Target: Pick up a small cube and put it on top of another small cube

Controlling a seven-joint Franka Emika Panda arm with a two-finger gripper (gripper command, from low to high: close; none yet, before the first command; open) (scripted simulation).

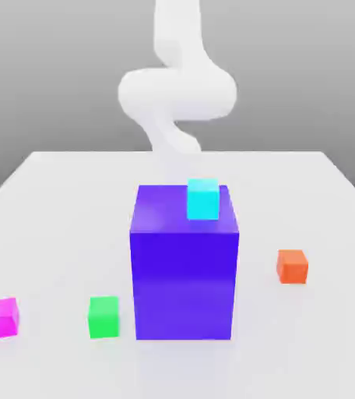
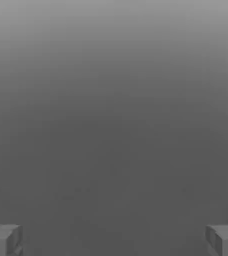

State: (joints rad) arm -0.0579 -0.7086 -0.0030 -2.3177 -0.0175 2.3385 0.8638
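I am seeing the claw (image 2: 114,240) standing spread wide in the hand view, its two grey fingertips (image 2: 3,240) far apart and pinching nothing. On the white table (image 1: 321,203), the small magenta cube (image 1: 1,318) is sitting at about eight o'clock from the big blue-purple block (image 1: 184,265). A green cube (image 1: 103,317) is resting between them, a cyan cube (image 1: 203,198) is sitting atop the block, and an orange cube (image 1: 292,266) is lying at three o'clock.

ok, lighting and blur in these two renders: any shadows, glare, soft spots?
Exterior view: flat, even light on the white table, no clear cast shadows or glare; the large blue-purple block shades darker on top than on its front face; the white arm behind looks soft and hazy. Hand view: a smooth grey gradient with no detail, the open tool fingertips sharp at the corners.
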